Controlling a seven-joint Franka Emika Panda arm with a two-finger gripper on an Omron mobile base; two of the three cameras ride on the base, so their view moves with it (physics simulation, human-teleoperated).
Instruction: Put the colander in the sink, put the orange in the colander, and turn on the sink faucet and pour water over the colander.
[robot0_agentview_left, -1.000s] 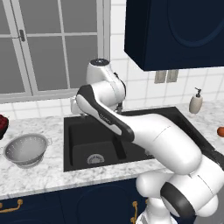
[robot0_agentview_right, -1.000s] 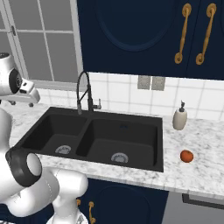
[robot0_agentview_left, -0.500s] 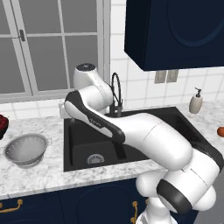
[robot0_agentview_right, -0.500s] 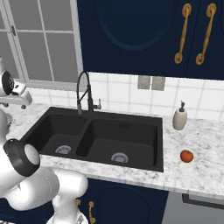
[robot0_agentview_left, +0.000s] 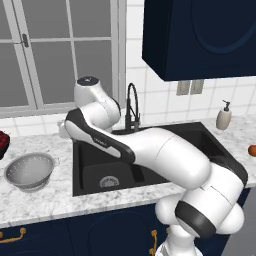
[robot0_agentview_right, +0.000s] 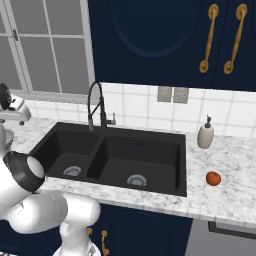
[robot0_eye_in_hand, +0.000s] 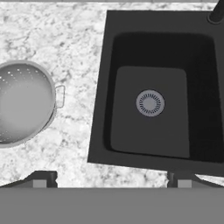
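A speckled marble counter (robot0_agentview_left: 45, 197) runs under a window (robot0_agentview_left: 60, 50), with the black sink (robot0_agentview_right: 115, 157) at the frame's centre. The colander (robot0_agentview_left: 29, 171) sits at lower left, just beside the sink's edge; bare counter rings it. The orange (robot0_agentview_right: 213, 178) lies at right, near the soap bottle (robot0_agentview_right: 205, 134). The gripper (robot0_eye_in_hand: 109, 178) hangs open, holding nothing.

Marble counter (robot0_agentview_left: 45, 200): colander (robot0_agentview_left: 30, 171), orange (robot0_agentview_right: 213, 178)

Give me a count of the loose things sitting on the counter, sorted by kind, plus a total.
Colander: 1
Orange: 1
Soap dispenser bottle: 1
Dark red bowl-like thing, cut off at the picture's edge: 1
Total: 4
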